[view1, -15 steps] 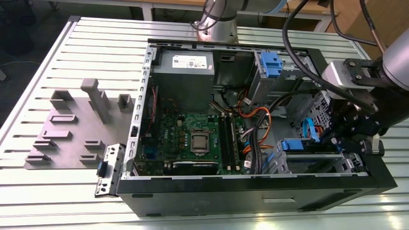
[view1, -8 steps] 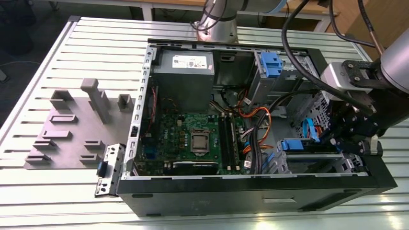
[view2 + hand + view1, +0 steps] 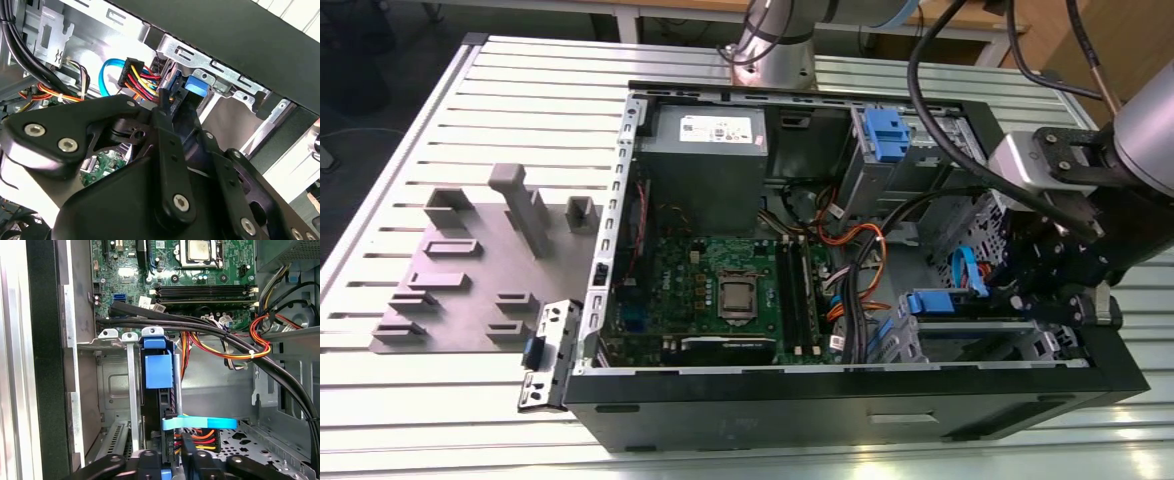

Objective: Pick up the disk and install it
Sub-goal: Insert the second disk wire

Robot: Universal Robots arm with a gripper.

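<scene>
My claw [image 3: 1047, 290] hangs inside the open computer case [image 3: 854, 400], at the drive cage [image 3: 974, 335] on the exterior view's right. The disk [image 3: 159, 390] stands on edge in that cage, just ahead of my fingertips, its glossy blue plastic bracket rail facing me. Whether my jaws are clenched or released, I cannot tell. A flat blue data cable [image 3: 200, 422] and bundled coloured power wires [image 3: 200, 437] plug into it.

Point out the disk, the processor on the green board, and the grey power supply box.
disk [image 3: 158, 371], first wrist view, on its blue plastic bracket.
processor [image 3: 736, 297], exterior view, on its metal top.
power supply box [image 3: 707, 135], exterior view, on its stickered top face.
</scene>
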